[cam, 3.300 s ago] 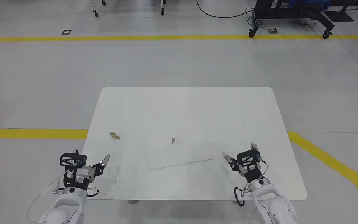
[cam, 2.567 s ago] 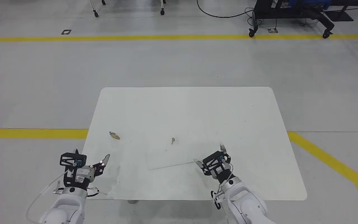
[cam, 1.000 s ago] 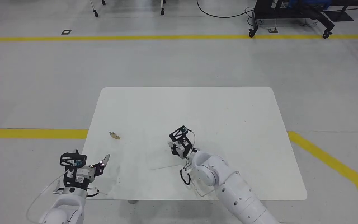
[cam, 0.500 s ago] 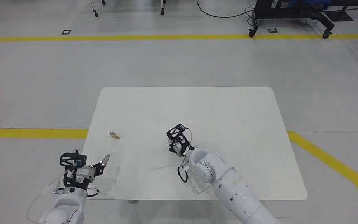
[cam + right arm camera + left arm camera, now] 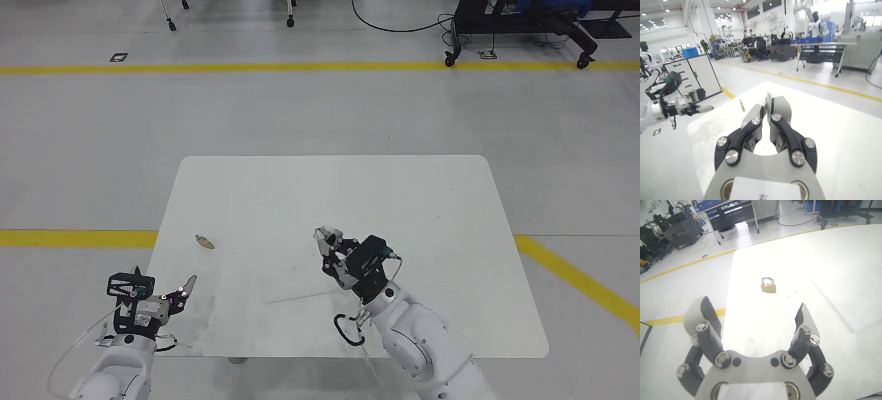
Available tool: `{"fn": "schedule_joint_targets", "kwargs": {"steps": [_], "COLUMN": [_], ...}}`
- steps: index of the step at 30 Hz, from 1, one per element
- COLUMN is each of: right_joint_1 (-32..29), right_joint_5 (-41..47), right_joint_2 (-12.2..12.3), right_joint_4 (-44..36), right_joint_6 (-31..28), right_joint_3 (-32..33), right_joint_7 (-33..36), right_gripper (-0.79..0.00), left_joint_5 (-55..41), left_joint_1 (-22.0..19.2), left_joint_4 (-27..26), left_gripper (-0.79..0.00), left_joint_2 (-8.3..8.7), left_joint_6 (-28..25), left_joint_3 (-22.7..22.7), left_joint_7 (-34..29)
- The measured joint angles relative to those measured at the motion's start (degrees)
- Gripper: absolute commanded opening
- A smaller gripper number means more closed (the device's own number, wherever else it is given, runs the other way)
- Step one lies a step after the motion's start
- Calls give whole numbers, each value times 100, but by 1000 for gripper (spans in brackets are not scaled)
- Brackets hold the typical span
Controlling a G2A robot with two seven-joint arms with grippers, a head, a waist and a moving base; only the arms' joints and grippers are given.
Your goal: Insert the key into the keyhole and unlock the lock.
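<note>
A small brass padlock [image 5: 204, 241] with a steel shackle lies on the white table [image 5: 430, 200] near its left edge, and it also appears ahead of the left gripper as the padlock [image 5: 768, 286]. My left gripper [image 5: 753, 309] is open and empty, hovering off the table's front left corner [image 5: 170, 292]. My right gripper [image 5: 324, 239] is over the table's middle, shut on the small silver key [image 5: 767, 95], whose thin edge pokes out between the fingertips. From the right wrist, the padlock [image 5: 742, 105] lies beyond the shut fingers, with the left arm [image 5: 677, 108] to its side.
A faint rectangular mat outline [image 5: 320, 285] marks the table's front centre. A black cable loop [image 5: 350, 330] hangs by the right arm. Yellow floor lines run beside and behind the table.
The right arm swung from the table's front right to its middle, closed on the key and lifted it; the key's spot on the table is now bare. The left arm stayed still.
</note>
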Motion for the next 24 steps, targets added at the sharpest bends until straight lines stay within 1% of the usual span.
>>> {"fn": "schedule_joint_targets", "kwargs": {"steps": [2, 5, 7, 15, 18, 20, 21, 22, 24], "right_joint_1": [-390, -784, -839, -825, -825, -828, -825, -788, -666], "right_joint_5": [-213, -415, -510, -487, -488, -452, -341, -48, 529], "right_joint_2": [50, 102, 112, 110, 110, 104, 95, 81, 67], "right_joint_4": [-550, -1061, -1128, -1111, -1111, -1107, -1095, -1046, -857], "right_joint_6": [-60, -177, -197, -192, -192, -158, -95, -67, -278], "right_joint_3": [117, 220, 238, 235, 235, 244, 243, 222, 253], "right_joint_7": [-100, -93, -2, -5, -5, -30, -78, -175, -284], "right_gripper": [-785, -785, -785, -785, -785, -785, -785, -785, -785], "left_joint_5": [0, 0, 0, -23, -586, -1329, -1695, -2187, -3067], "left_joint_1": [0, 0, 0, 4, 126, 272, 303, 306, 288], "left_joint_4": [0, 0, 0, -25, -337, -558, -611, -656, -681], "left_gripper": [0, 0, 0, 0, 0, 0, 0, 0, 0], "left_joint_2": [0, 0, 0, -2, -20, -18, -10, 2, 11], "left_joint_6": [0, 0, 0, -23, -328, -869, -1169, -1544, -2080], "left_joint_3": [0, 0, 0, 8, -80, -187, -254, -337, -348], "left_joint_7": [0, 0, 0, 5, 211, 175, 40, -197, -654]}}
